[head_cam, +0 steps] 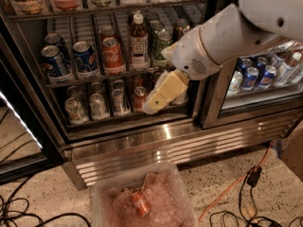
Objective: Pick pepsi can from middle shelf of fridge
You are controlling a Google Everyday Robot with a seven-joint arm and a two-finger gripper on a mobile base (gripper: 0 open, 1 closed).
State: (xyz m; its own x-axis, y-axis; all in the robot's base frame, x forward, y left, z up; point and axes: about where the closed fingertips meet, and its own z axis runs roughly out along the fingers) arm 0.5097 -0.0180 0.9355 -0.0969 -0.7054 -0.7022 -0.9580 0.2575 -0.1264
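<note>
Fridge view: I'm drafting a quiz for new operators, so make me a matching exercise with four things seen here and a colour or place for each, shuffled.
Things:
1. pepsi can
2. Coca-Cola can
3. gripper
4. plastic tub

Descriptions:
A. on the floor below the fridge
B. blue, on the middle shelf
C. in front of the lower shelf, toward its right
D. red, on the middle shelf

Pairs: 1-B, 2-D, 3-C, 4-A

White arm [227,32] angled down-left; pincer [154,105] at its lower tip.
</note>
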